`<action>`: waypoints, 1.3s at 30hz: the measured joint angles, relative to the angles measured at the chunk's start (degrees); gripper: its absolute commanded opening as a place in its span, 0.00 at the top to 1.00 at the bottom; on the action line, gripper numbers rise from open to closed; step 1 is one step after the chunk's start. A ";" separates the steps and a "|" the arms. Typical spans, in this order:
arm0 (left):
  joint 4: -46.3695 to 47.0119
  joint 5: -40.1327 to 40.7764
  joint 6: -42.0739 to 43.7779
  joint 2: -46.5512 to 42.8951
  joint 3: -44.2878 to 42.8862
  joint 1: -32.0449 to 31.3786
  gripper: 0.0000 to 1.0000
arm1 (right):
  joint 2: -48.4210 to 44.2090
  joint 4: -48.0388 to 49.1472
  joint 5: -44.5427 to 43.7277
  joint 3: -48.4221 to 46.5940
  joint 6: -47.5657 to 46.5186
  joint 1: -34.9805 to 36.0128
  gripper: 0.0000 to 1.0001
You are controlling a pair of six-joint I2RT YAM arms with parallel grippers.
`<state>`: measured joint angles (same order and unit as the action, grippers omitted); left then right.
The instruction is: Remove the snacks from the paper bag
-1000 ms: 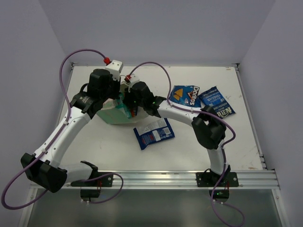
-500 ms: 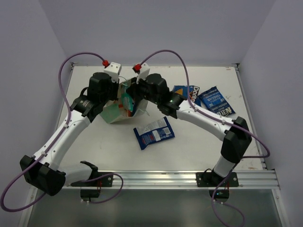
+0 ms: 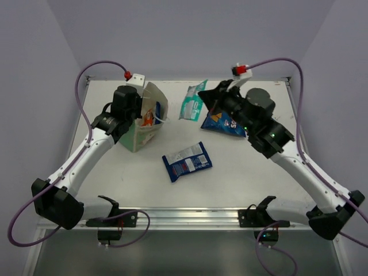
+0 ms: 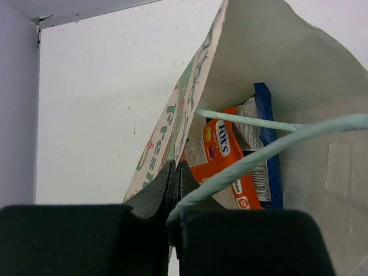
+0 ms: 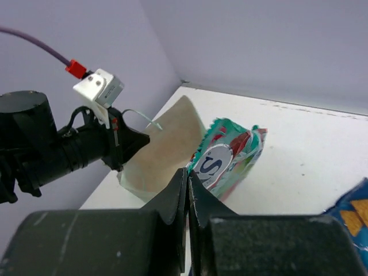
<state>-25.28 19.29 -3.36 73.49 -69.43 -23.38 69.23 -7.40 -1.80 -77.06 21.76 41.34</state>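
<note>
The paper bag (image 3: pixel 140 131) stands open at the back left, and my left gripper (image 3: pixel 140 110) is shut on its rim (image 4: pixel 184 109). Inside the bag lie an orange packet (image 4: pixel 221 155) and a dark blue-edged one (image 4: pixel 268 146), with a string handle (image 4: pixel 259 152) across them. My right gripper (image 3: pixel 202 106) is shut on a corner of a teal packet (image 3: pixel 190 102), lifted above the table right of the bag; the right wrist view shows the packet (image 5: pixel 230 158) hanging beyond the shut jaws. A blue-and-white packet (image 3: pixel 187 161) lies mid-table. The Doritos packet (image 3: pixel 225 122) lies partly under my right arm.
The table's back edge (image 3: pixel 184 80) meets the wall just behind the bag and the teal packet. The right arm's forearm (image 3: pixel 259 123) covers the back right of the table. A metal rail (image 3: pixel 184 217) runs along the near edge.
My right gripper has pulled out of the bag and swung right and back, carrying the teal packet. The bag now stands more upright. My left gripper has kept its hold.
</note>
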 measured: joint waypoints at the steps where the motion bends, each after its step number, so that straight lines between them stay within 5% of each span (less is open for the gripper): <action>1: 0.11 0.61 0.00 0.46 -0.04 0.17 1.00 | -2.75 0.02 -0.11 1.77 0.87 -1.68 1.00; 11: -0.11 3.41 1.25 2.45 -1.70 0.92 1.00 | -16.59 -3.13 -4.13 28.15 8.52 -5.18 1.00; 15: -0.22 2.12 3.39 1.84 -2.34 0.98 1.00 | -16.76 -13.03 -10.75 37.99 14.86 -5.99 0.42; 17: -0.50 1.07 4.87 1.11 -2.86 1.03 1.00 | -16.90 -18.14 -14.34 37.99 16.76 -6.34 0.31; 19: -0.85 0.02 6.16 0.39 -3.72 1.03 1.00 | -17.03 -21.38 -16.76 35.69 16.59 -6.47 0.22; 25: -2.47 -3.96 8.55 -1.77 -6.25 1.03 1.00 | -13.90 -20.61 -14.73 17.86 10.10 -4.74 0.18; 33: -4.70 -5.68 8.57 -1.90 -6.75 0.94 1.00 | 6.25 -13.07 -7.28 -10.54 3.32 7.21 0.24; 39: -5.90 -5.70 6.84 -1.90 -6.75 0.85 1.00 | 21.46 -10.29 -2.82 -16.83 4.79 10.88 0.25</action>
<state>-31.18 13.58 3.49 71.59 -76.18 -22.52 90.70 -17.69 -4.62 -93.89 26.55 52.23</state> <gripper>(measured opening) 0.018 0.760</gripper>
